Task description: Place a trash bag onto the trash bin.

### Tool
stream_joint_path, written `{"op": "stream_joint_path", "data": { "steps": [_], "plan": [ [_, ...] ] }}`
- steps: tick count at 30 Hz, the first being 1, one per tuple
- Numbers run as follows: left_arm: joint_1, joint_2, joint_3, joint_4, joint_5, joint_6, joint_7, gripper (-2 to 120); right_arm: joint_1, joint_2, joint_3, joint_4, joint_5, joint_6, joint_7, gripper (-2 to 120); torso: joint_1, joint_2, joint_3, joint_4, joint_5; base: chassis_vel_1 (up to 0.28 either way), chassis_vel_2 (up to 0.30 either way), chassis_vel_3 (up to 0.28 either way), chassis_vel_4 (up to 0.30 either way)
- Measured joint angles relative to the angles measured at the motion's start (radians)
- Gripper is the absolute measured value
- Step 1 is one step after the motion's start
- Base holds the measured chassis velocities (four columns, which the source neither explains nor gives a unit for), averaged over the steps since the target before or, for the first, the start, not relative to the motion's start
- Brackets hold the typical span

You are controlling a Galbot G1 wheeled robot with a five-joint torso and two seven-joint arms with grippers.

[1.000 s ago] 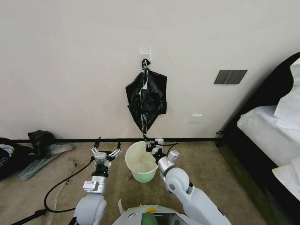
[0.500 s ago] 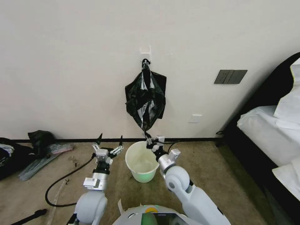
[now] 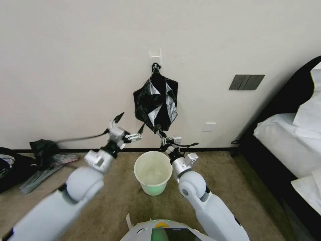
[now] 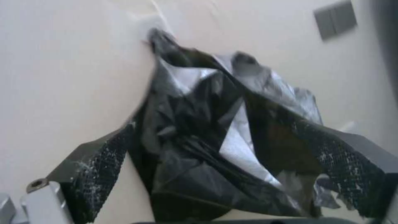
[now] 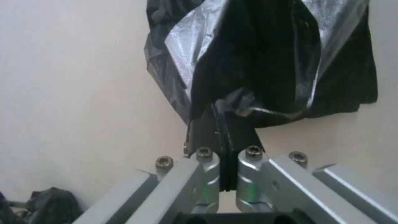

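Trash bag (image 3: 155, 104): we see it hanging from a white wall hook (image 3: 156, 55) in the upper middle of the head view, black and wrinkled with grey sheen, its lower tip drawn down to a point just above the bin.
Trash bin (image 3: 152, 173): cream-white, upright on the carpet (image 3: 240, 187) at lower centre of the head view, mouth open, directly below the bag and apart from it.
Right gripper (image 3: 163, 135): our right arm reaches up from lower right of the head view; the jaws are closed on the bag's bottom tip. In the right wrist view the two fingers pinch a black strip of film (image 5: 226, 137) between them.
Left gripper (image 3: 129, 124): our left arm rises from the lower left of the head view, just beside the bag's left edge; the fingers are spread wide and grip nothing. In the left wrist view the dark textured fingertips (image 4: 104, 155) stand on either side of the bag (image 4: 215, 149).
Wall (image 3: 67, 67): plain, with a dark switch plate (image 3: 246, 82) at right.
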Motion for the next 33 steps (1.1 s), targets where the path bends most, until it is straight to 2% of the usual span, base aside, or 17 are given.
{"op": "stream_joint_path", "data": {
  "steps": [1, 4, 5, 7, 9, 11, 12, 13, 14, 18, 20, 22, 27, 31, 33],
  "plan": [
    [0.000, 0.000, 0.000, 0.000, 0.000, 0.000, 0.000, 100, 0.000, 0.000, 0.000, 0.000, 0.000, 0.000, 0.000, 0, 0.000, 0.000, 0.000, 0.0000, 0.0000, 0.000, 0.000, 0.000, 0.000],
    [-0.293, 0.066, 0.220, 0.062, -0.117, 0.071, -0.033, 100, -0.001, 0.012, 0.005, -0.007, -0.012, 0.007, -0.004, 0, 0.000, 0.000, 0.000, -0.0007, 0.0001, 0.000, 0.000, 0.000, 0.000],
    [-0.293, 0.066, 0.220, 0.062, -0.117, 0.071, -0.033, 100, -0.001, 0.012, 0.005, -0.007, -0.012, 0.007, -0.004, 0, 0.000, 0.000, 0.000, -0.0007, 0.0001, 0.000, 0.000, 0.000, 0.000],
    [-0.425, 0.077, 0.325, 0.093, -0.164, 0.104, -0.045, 100, -0.003, 0.019, 0.010, -0.009, -0.014, 0.008, -0.004, 0, 0.000, 0.000, 0.000, -0.0007, 0.0001, 0.000, 0.000, 0.000, 0.000],
    [-0.593, 0.083, 0.466, 0.132, -0.194, 0.139, -0.061, 100, -0.003, 0.026, 0.013, -0.013, -0.021, 0.011, -0.005, 0, 0.000, 0.000, 0.000, -0.0002, 0.0001, 0.000, 0.000, 0.000, 0.000],
    [-0.627, 0.083, 0.497, 0.140, -0.199, 0.149, -0.063, 100, -0.003, 0.027, 0.014, -0.014, -0.024, 0.012, -0.005, 0, 0.000, 0.000, 0.000, -0.0002, 0.0003, 0.000, 0.000, 0.000, 0.000],
    [-0.703, 0.078, 0.566, 0.159, -0.214, 0.175, -0.068, 100, -0.003, 0.029, 0.015, -0.015, -0.030, 0.015, -0.006, 0, 0.000, 0.000, 0.000, -0.0003, 0.0002, 0.000, 0.000, 0.000, 0.000],
    [-0.742, 0.072, 0.602, 0.170, -0.225, 0.192, -0.071, 100, -0.003, 0.031, 0.015, -0.016, -0.033, 0.016, -0.006, 0, 0.000, 0.000, 0.000, -0.0003, 0.0002, 0.000, 0.000, 0.000, 0.000],
    [-0.742, 0.072, 0.602, 0.170, -0.225, 0.192, -0.071, 100, -0.003, 0.031, 0.015, -0.016, -0.033, 0.016, -0.006, 0, 0.000, 0.000, 0.000, -0.0003, 0.0002, 0.000, 0.000, 0.000, 0.000],
    [-0.857, 0.029, 0.702, 0.218, -0.239, 0.240, -0.087, 100, -0.002, 0.035, 0.017, -0.018, -0.037, 0.020, -0.007, 0, 0.000, 0.000, 0.000, -0.0003, 0.0001, 0.000, 0.000, 0.000, 0.000],
    [-0.869, 0.024, 0.712, 0.224, -0.240, 0.249, -0.089, 100, -0.002, 0.035, 0.017, -0.018, -0.038, 0.021, -0.007, 0, 0.000, 0.000, 0.000, -0.0004, 0.0002, 0.000, 0.000, 0.000, 0.000],
    [-0.933, -0.010, 0.762, 0.249, -0.253, 0.308, -0.107, 100, -0.003, 0.035, 0.019, -0.018, -0.038, 0.023, -0.008, 0, 0.000, 0.000, 0.000, -0.0002, 0.0002, 0.000, 0.000, 0.000, 0.000],
    [-0.976, -0.044, 0.796, 0.274, -0.268, 0.345, -0.117, 98, -0.004, 0.035, 0.019, -0.017, -0.039, 0.025, -0.008, 0, 0.000, 0.000, 0.000, -0.0002, 0.0002, 0.000, 0.000, 0.000, 0.000],
    [-1.005, -0.079, 0.815, 0.287, -0.315, 0.405, -0.141, 80, -0.005, 0.035, 0.021, -0.014, -0.038, 0.026, -0.008, 0, 0.000, 0.000, 0.000, -0.0003, 0.0003, 0.000, 0.000, 0.000, 0.000],
    [-1.007, -0.080, 0.819, 0.287, -0.320, 0.415, -0.145, 76, -0.005, 0.035, 0.022, -0.013, -0.037, 0.026, -0.008, 0, 0.000, 0.000, 0.000, -0.0002, 0.0003, 0.000, 0.000, 0.000, 0.000]
  ]
}}
